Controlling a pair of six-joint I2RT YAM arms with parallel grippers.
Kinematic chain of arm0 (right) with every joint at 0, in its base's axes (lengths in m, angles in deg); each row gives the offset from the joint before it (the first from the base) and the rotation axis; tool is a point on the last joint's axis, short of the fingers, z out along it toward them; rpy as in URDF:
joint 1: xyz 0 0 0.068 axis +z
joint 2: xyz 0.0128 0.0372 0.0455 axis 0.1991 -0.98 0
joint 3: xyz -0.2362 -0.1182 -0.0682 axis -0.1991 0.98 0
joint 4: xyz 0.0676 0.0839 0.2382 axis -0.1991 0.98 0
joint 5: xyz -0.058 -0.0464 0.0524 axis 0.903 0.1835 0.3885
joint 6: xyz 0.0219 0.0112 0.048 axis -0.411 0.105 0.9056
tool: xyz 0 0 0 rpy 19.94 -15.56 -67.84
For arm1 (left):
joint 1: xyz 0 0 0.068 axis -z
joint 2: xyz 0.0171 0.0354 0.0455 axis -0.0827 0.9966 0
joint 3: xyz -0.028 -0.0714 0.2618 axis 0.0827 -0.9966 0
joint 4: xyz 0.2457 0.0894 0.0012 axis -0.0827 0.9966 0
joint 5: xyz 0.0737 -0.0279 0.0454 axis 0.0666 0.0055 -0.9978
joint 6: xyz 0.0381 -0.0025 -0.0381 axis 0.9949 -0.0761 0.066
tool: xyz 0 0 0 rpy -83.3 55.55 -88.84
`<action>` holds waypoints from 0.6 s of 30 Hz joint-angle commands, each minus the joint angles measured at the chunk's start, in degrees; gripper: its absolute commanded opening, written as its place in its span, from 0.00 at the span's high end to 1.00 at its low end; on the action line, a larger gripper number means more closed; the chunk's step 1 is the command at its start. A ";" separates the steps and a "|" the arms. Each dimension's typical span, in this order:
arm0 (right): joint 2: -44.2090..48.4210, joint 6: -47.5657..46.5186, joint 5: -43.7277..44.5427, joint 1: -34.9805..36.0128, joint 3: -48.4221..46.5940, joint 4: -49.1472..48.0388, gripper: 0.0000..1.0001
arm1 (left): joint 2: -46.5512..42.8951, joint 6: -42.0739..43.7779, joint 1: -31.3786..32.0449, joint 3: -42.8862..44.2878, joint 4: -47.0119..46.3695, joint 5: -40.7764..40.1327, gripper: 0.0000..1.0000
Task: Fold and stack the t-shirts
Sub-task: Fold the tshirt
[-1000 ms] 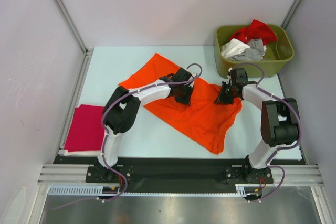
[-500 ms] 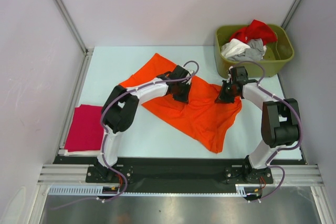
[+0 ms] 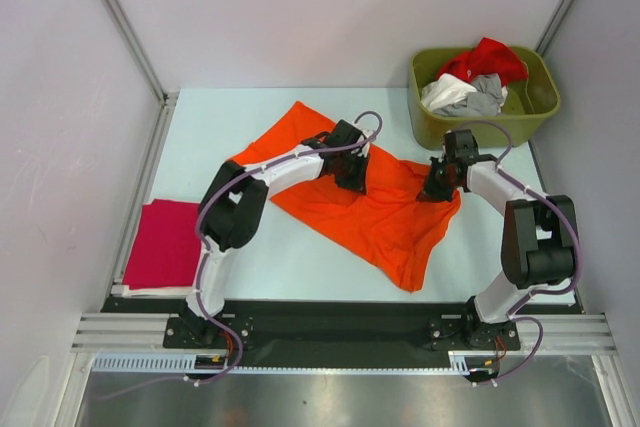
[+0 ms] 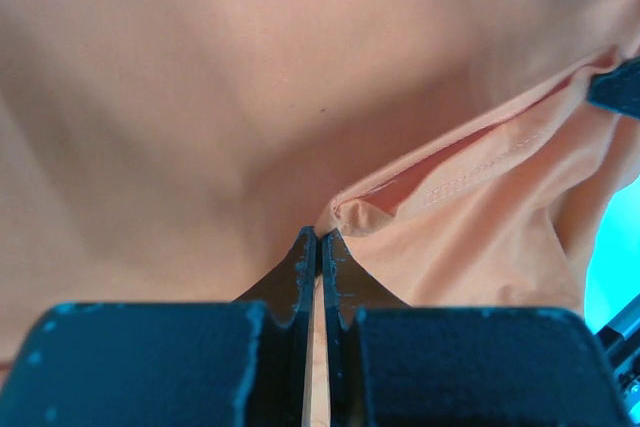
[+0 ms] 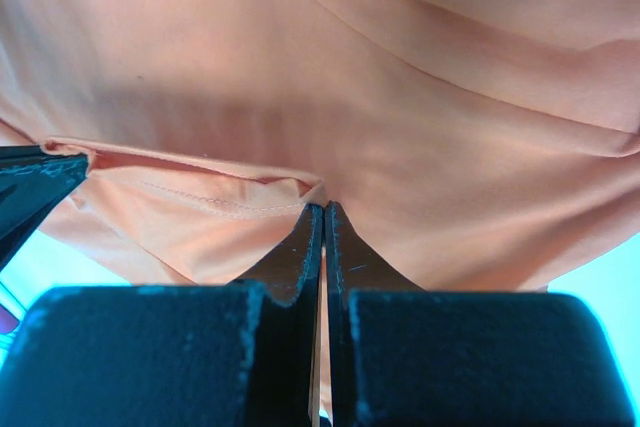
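Observation:
A large bright orange t-shirt (image 3: 380, 227) lies spread and creased across the middle of the table. My left gripper (image 3: 352, 175) rests on its upper middle, shut on a pinched fold of orange cloth (image 4: 345, 215). My right gripper (image 3: 436, 187) sits at the shirt's right edge, shut on a hemmed fold (image 5: 300, 192). A magenta-red t-shirt (image 3: 165, 244) lies folded flat at the table's left edge. Red (image 3: 490, 57), white (image 3: 443, 93) and grey (image 3: 487, 99) t-shirts are heaped in the bin.
The olive-green plastic bin (image 3: 470, 129) stands at the back right corner, just behind my right gripper. Metal frame rails run along the left side and the near edge. Bare pale table (image 3: 290, 257) shows in front of the orange shirt.
Both grippers have shifted slightly with the orange cloth still pinched. The shirt's top edge between them looks a little more stretched.

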 commanded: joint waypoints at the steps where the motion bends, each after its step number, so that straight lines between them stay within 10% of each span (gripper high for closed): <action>1: 1.54 0.29 2.32 -0.50 -1.57 0.72 1.00 | 0.93 0.92 -0.68 2.51 0.41 0.82 0.95; 18: 4.52 1.87 4.25 0.29 -2.90 2.84 1.00 | 2.07 1.09 -0.94 4.89 1.73 1.17 0.96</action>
